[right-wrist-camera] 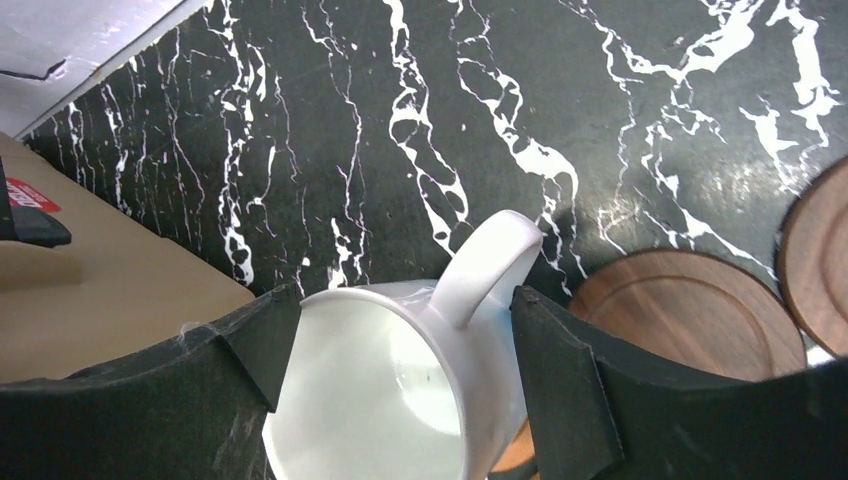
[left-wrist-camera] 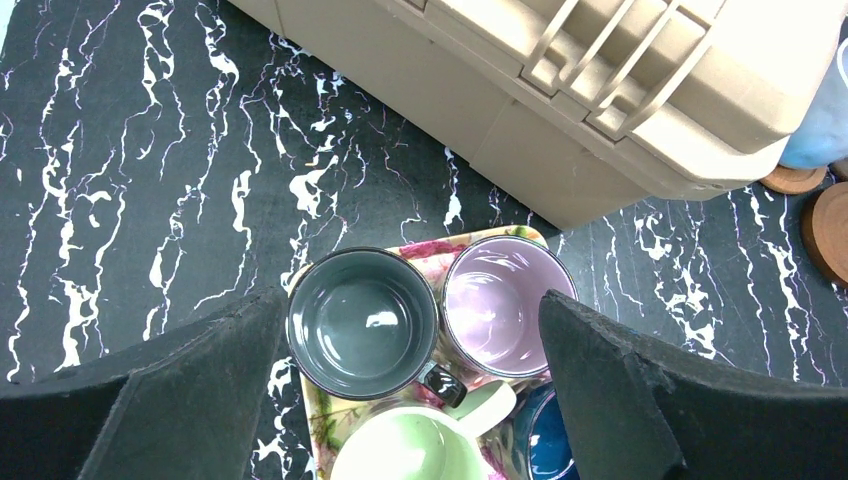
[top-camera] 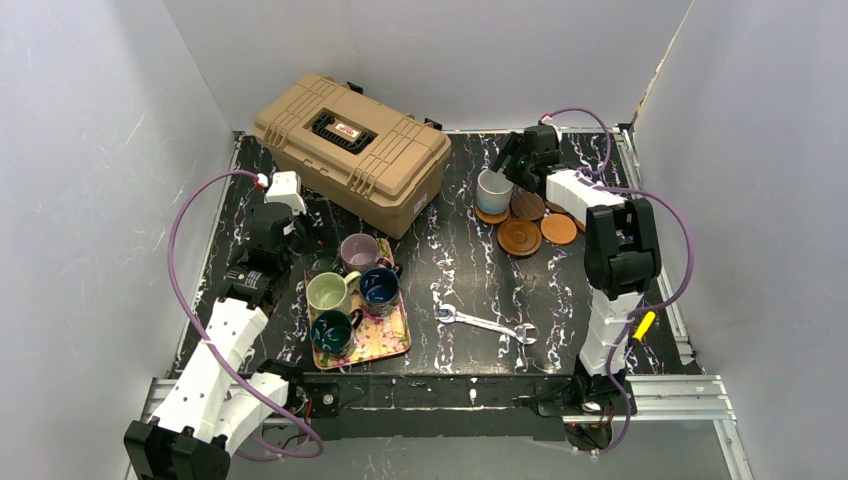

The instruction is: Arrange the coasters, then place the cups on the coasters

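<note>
A white cup [right-wrist-camera: 400, 400] stands on an orange coaster [top-camera: 490, 214] at the back of the table, just right of centre. My right gripper [right-wrist-camera: 405, 300] is shut on it, one finger on each side of its body, handle pointing away. Beside it lie a dark brown coaster [top-camera: 527, 205], a larger rimmed coaster [top-camera: 519, 237] and an orange coaster [top-camera: 558, 229]. My left gripper [left-wrist-camera: 410, 300] hangs open above the floral tray [top-camera: 395, 340]. The dark green cup [left-wrist-camera: 362, 322] and the mauve cup [left-wrist-camera: 505, 305] lie below it. Pale green [top-camera: 328, 291], navy [top-camera: 379, 286] and teal [top-camera: 332, 330] cups share the tray.
A tan toolbox [top-camera: 350, 150] sits at the back, close behind the tray. A steel wrench [top-camera: 485, 325] lies on the black marbled table near the front middle. White walls close in the left, back and right sides.
</note>
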Action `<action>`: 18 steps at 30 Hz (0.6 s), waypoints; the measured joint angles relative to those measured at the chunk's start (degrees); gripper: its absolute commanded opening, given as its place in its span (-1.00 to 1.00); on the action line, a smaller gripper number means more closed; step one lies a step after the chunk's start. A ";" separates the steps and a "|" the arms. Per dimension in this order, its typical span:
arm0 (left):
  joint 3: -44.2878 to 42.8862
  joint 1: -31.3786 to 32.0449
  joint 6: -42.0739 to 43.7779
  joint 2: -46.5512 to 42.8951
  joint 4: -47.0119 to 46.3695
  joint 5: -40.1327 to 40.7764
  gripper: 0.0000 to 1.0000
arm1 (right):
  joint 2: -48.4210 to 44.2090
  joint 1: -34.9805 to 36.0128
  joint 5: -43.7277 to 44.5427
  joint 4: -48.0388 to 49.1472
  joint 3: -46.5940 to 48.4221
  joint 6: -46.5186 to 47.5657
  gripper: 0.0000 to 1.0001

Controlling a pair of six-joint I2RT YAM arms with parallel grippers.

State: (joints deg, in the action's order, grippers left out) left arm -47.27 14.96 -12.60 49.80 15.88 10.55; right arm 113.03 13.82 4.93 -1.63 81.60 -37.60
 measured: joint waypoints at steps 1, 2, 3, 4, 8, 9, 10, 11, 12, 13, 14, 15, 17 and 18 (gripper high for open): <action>0.00 0.07 0.00 0.00 0.00 0.00 0.97 | 0.57 0.02 -0.37 0.17 0.61 0.02 0.69; 0.00 0.15 0.00 0.00 0.02 0.00 0.97 | 1.05 0.00 -0.70 0.31 1.16 0.02 0.68; 0.00 0.17 0.00 0.00 0.00 0.00 0.96 | 1.49 0.00 -0.94 0.37 1.57 0.02 0.67; 0.00 0.17 0.00 0.00 0.02 0.00 0.97 | 1.79 0.00 -1.25 0.46 1.92 0.04 0.67; 0.00 0.17 0.02 0.00 0.02 0.00 0.97 | 2.78 0.00 -2.05 0.28 3.32 0.13 0.67; 0.00 0.17 0.02 0.00 0.02 0.00 0.96 | 2.84 0.00 -2.10 0.35 3.45 0.13 0.67; 0.00 0.17 0.02 0.00 0.00 0.00 0.97 | 2.84 0.00 -2.10 0.35 3.50 0.15 0.67; 0.00 0.17 0.02 0.00 0.00 0.00 0.97 | 2.84 0.02 -2.10 0.33 3.50 0.15 0.67; 0.00 0.17 0.02 0.00 0.00 0.00 0.97 | 2.84 0.02 -2.10 0.33 3.48 0.15 0.67; 0.00 0.17 0.02 0.00 0.02 0.00 0.97 | 2.84 0.02 -2.10 0.33 3.48 0.15 0.67; 0.00 0.17 0.02 0.00 0.02 0.00 0.97 | 2.84 0.02 -2.08 0.33 3.48 0.15 0.67; 0.00 0.17 0.02 0.00 0.00 0.00 0.97 | 2.84 0.02 -2.08 0.33 3.48 0.15 0.68; 0.00 0.17 0.02 0.00 0.00 0.00 0.97 | 2.84 0.02 -1.97 0.33 3.45 0.28 0.68; 0.00 0.17 0.02 0.00 0.02 0.00 0.96 | 2.84 0.02 -1.86 0.35 3.37 0.35 0.68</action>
State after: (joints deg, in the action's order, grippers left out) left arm -47.27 15.14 -12.58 49.80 15.90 10.55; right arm 115.87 13.85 3.07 -1.28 84.97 -37.26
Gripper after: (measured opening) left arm 0.981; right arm 0.838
